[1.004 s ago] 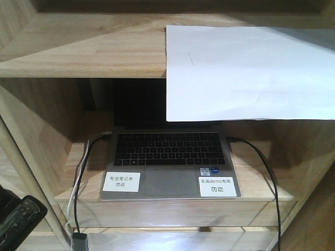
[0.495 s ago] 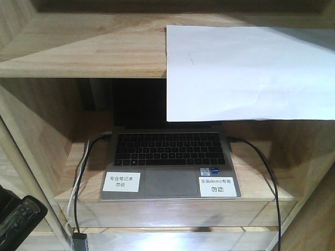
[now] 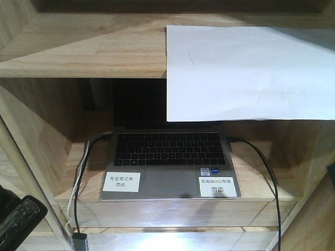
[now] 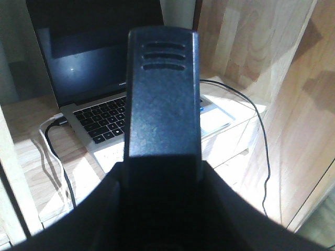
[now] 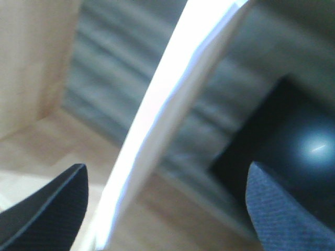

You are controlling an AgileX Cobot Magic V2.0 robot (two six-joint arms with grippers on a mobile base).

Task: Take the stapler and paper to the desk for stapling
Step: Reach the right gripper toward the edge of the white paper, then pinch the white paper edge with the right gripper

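On the upper shelf (image 3: pixel 78 52) the paper (image 3: pixel 246 73) overhangs the front edge above the laptop (image 3: pixel 170 162). Its hanging edge is beyond the right pincer (image 5: pixel 167 172), which is wide open and gripping nothing. I cannot tell whether the closed left pincer holds anything.

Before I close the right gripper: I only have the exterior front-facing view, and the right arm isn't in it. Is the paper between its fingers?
Observer: No. The right wrist view shows the right gripper open, with the edge of the paper seen beyond its two fingers, through the gap.
Operator: Touching either one?
Observer: No; it only appears close by the finger at the picture's left, well clear of the other.
Operator: And the left arm?
Observer: In its wrist view a black slotted bar fills the middle, before the laptop; whether the left gripper is shut on it is unclear.
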